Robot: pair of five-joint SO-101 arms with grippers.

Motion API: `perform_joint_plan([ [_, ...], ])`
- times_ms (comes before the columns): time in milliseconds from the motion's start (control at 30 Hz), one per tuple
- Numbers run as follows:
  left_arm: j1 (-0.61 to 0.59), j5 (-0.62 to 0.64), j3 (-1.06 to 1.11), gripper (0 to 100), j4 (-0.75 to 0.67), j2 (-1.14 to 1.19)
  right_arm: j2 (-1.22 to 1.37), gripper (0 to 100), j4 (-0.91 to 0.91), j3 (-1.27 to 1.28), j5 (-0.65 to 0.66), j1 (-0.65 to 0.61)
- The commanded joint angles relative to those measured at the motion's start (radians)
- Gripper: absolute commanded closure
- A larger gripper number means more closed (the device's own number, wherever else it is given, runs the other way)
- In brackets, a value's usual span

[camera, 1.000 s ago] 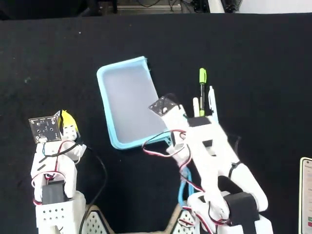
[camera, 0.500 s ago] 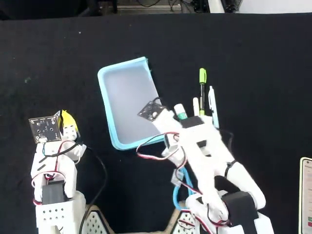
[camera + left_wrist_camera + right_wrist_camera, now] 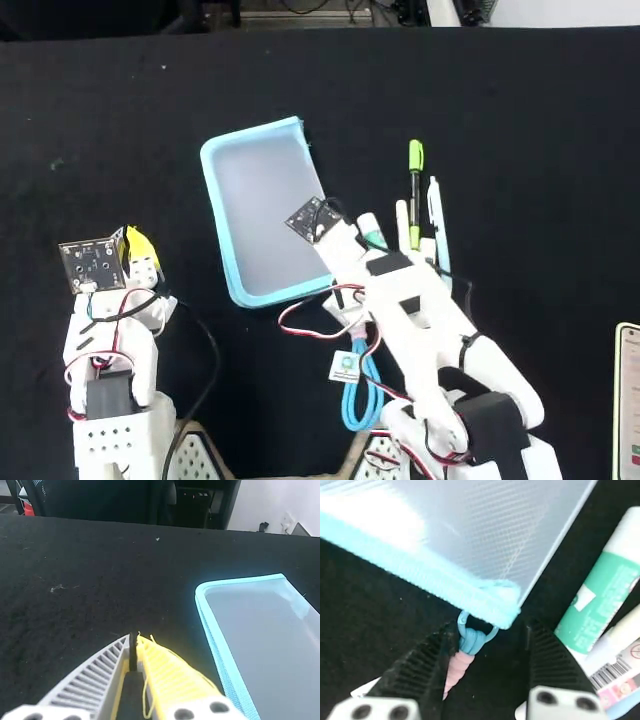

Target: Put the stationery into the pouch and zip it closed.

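Jaws of the right gripper (image 3: 490, 630) stand spread wide, one on each side of the pouch's near corner, pinching nothing. The blue zip pull (image 3: 470, 637) hangs off that corner, between the jaws and just beside one of them; whether it touches cannot be told. The left gripper (image 3: 134, 639) sits near its own base with its grey and yellow jaws pressed together on nothing, well apart from the pouch (image 3: 262, 215).

A blue loop (image 3: 352, 400) with a white tag (image 3: 346, 366) lies on the table beside the right arm. The pouch lies flat, clear-faced with a light-blue edge. A glue stick (image 3: 368, 226) lies just beside its right edge, and past it lie white pens (image 3: 435, 215) and a green highlighter (image 3: 415, 160), all outside the pouch.

The table (image 3: 520, 120) is covered in black cloth flecked with lint. A white card (image 3: 628, 400) shows at its right edge. Beyond the far edge are a dark chair (image 3: 100, 500) and a pale wall (image 3: 275, 500).

Over the last second the right arm has swung left toward the pouch corner, uncovering the glue stick and the blue loop. The left arm has kept still.
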Motion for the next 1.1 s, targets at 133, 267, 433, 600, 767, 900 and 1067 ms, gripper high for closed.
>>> perform_joint_plan([
  [133, 0.010, -0.002, 0.021, 96, 0.006, -0.005, 0.007, 79.7, -0.020, -0.002, -0.002, 0.003],
  [267, 0.012, -0.002, 0.021, 96, 0.006, -0.005, 0.007, 94.4, -0.005, 0.005, 0.071, -0.052],
  [433, 0.008, -0.002, 0.021, 96, 0.006, -0.005, -0.002, 99.0, 0.046, -0.027, 0.049, 0.025],
  [600, 0.013, -0.002, 0.021, 96, 0.006, -0.005, 0.005, 98.7, 0.147, -0.124, 0.049, 0.146],
  [767, 0.015, -0.002, 0.021, 96, 0.005, -0.005, 0.007, 97.6, 0.149, -0.104, 0.048, 0.127],
  [900, 0.015, -0.002, 0.021, 96, 0.006, -0.005, 0.007, 94.2, 0.147, -0.094, 0.041, 0.101],
  [1067, 0.018, -0.002, 0.021, 96, 0.005, -0.006, -0.012, 98.9, 0.153, -0.108, 0.048, 0.089],
])
